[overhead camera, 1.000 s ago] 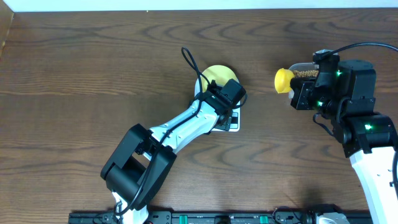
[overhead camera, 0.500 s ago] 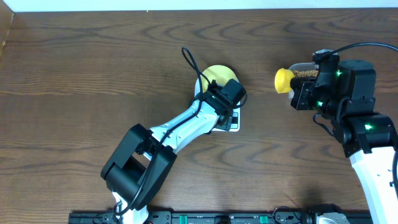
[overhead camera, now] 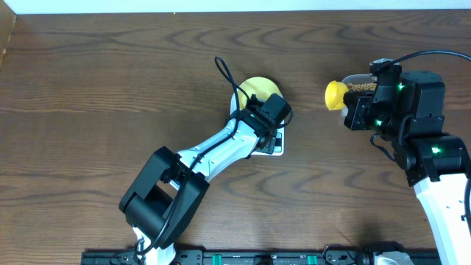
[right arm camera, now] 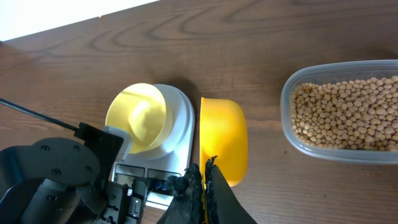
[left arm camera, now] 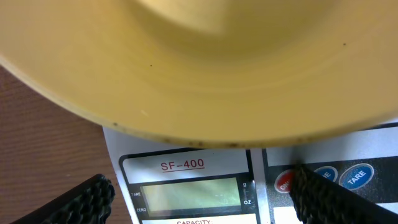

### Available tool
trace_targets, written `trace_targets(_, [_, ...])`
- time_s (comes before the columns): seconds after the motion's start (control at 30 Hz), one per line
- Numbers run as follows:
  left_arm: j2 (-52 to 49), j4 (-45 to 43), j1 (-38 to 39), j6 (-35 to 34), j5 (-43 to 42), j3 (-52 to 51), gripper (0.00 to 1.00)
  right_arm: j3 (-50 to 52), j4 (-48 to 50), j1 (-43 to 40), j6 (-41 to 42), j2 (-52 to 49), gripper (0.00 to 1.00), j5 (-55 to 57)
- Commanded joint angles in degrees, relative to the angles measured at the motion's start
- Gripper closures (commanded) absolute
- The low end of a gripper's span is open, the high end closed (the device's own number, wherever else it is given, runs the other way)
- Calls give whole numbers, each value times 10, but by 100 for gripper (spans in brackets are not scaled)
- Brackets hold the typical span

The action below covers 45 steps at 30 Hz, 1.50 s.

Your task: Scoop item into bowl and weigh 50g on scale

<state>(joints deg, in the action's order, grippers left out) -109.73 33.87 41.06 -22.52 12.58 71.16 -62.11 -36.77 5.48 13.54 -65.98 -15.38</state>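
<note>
Bowl (right arm camera: 138, 118) sat on scale (right arm camera: 180, 118), mid-surface (overhead camera: 110, 73) toward the far edge. No beans were visible in it. Beans (right arm camera: 342, 112) were all in the tub (right arm camera: 287, 115), further toward the right edge, with a strip of bare wood between tub and scale.

Right pincer (right arm camera: 202, 180) was clenched on the scoop (right arm camera: 222, 143), which hung over that strip. No beans showed on the scoop. Left pincer (left arm camera: 200, 180) was released, fingers wide apart, low over the scale's front. One finger (left arm camera: 323, 196) was at the red button (left arm camera: 285, 180); contact could not be confirmed. Display (left arm camera: 189, 196) had no legible digits.

Risks:
- Left finger resting on the scale or a button could load the platform, or tare or switch it mid-fill, giving a false 50g.
- The left arm lay across the scale's near side, so a scoop coming in low from the right might hit it.
- The scoop could nudge the bowl off the platform, since the bowl covers most of it.
- Beans could roll off a tilted scoop over the gap. They are round and would scatter.
- A full scoop dumped at once could overshoot.

Room: the left half and the near-middle strip were bare. The far-right corner was crowded by tub and right arm. Best entry to the bowl looked to be from the right or far side.
</note>
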Motion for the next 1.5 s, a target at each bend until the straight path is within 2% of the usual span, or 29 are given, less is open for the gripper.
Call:
trace_targets(0.0, [-16,2,1,-3,1,-17,7,-12,1,-3,-8,1,99,4])
trace_targets(1.17, [3,30,1,-3,14,-16,6,-12,12,-3,-17,1,99,5])
trace_targets(1.47, [65,34,2,-3,14,-16,7,-12,17,-3,-17,1,99,5])
